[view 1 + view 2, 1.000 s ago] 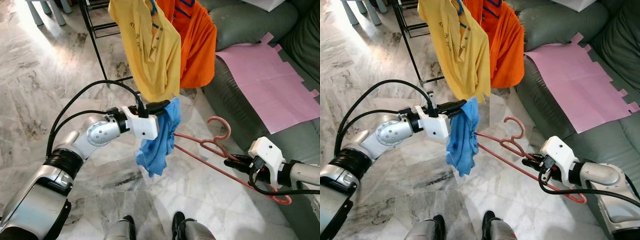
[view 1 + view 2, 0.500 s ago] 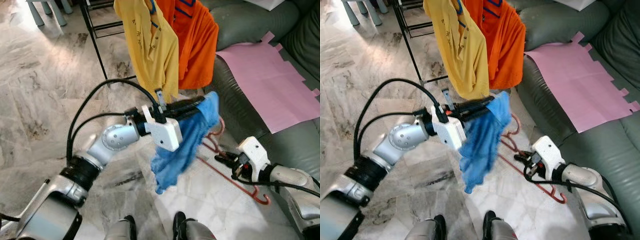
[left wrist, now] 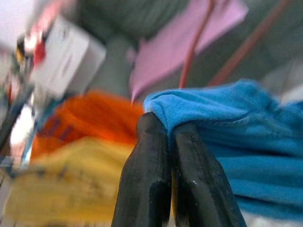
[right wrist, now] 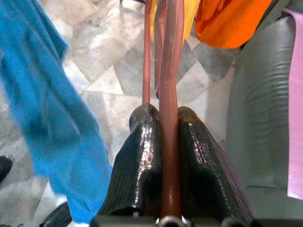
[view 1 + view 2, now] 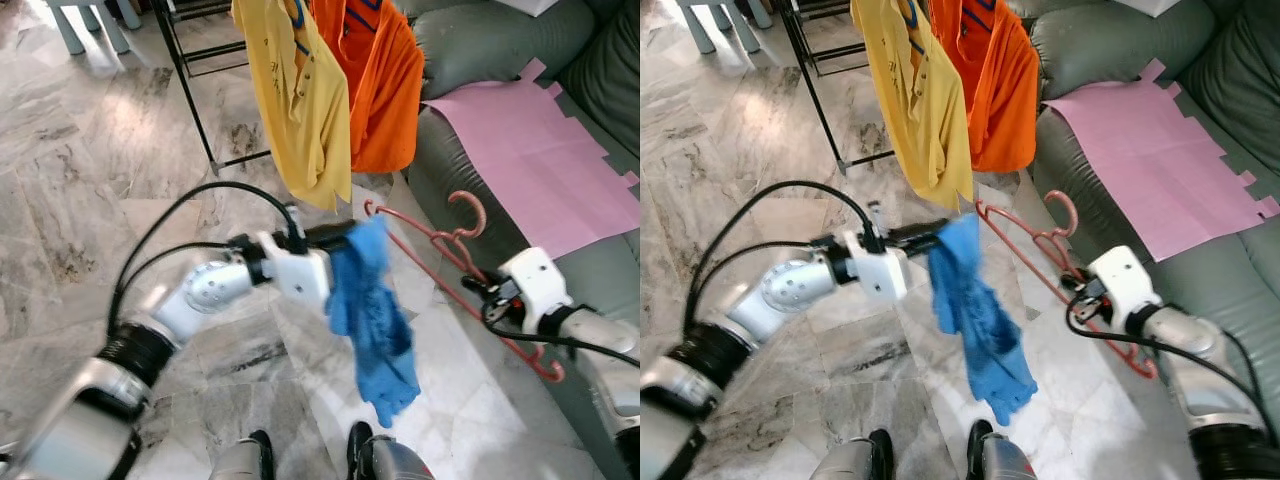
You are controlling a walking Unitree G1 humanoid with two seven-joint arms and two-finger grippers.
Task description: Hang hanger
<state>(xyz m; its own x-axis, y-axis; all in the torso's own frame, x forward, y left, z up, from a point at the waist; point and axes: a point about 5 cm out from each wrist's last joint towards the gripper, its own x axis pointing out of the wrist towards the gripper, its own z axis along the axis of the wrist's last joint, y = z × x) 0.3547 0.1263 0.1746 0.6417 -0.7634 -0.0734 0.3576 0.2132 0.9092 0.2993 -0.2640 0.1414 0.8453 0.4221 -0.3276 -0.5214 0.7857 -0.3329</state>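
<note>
Marble floor (image 5: 90,190) underfoot. Blue cloth (image 5: 375,310) pinched tight in left end effector (image 5: 335,237), dangling mid-air above robot's feet. Red hanger (image 5: 455,270) clamped between fingers of right end effector (image 5: 472,287), held over floor beside sofa (image 5: 480,60), one end near cloth, hook up. Further off, yellow shirt (image 5: 300,90) & orange shirt (image 5: 375,70) on black rack (image 5: 190,70). Pink sheet (image 5: 530,150) on sofa seat.
</note>
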